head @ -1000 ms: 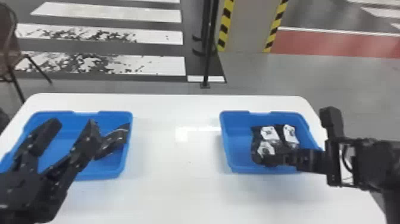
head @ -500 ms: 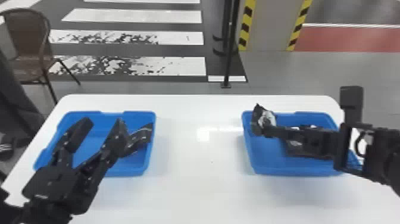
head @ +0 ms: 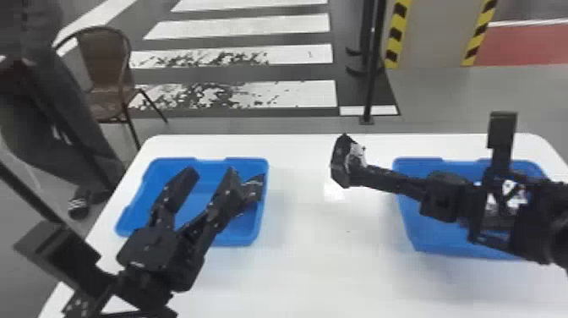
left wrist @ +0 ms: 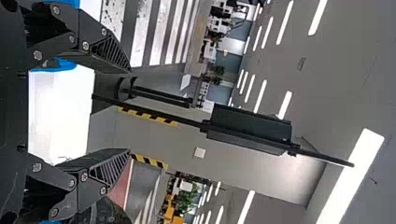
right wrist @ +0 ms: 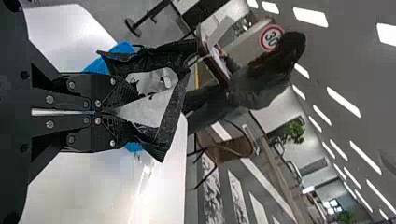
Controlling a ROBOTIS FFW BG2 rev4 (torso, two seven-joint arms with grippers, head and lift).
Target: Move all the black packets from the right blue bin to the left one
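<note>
In the head view my left gripper (head: 211,179) stands open over the left blue bin (head: 190,164); a black packet (head: 254,188) lies at that bin's right side, just beside its right finger. The left wrist view has the left gripper (left wrist: 130,111) with its fingers wide apart and nothing between them. My right gripper (head: 359,175) is shut on a black packet (head: 340,160) with a white label, above the table left of the right blue bin (head: 439,241). In the right wrist view the right gripper (right wrist: 109,112) pinches the crumpled packet (right wrist: 175,112). White-labelled packet material (head: 513,196) shows behind the right arm.
Both bins stand on a white table (head: 312,262), with a wide stretch of tabletop between them. Beyond the far edge are a thin black post (head: 372,84) and a brown chair (head: 103,63) on the floor.
My right gripper has lifted a packet out of the right bin and carried it left past the bin's edge. The head view has shifted, while the left gripper remains open over the left bin.
</note>
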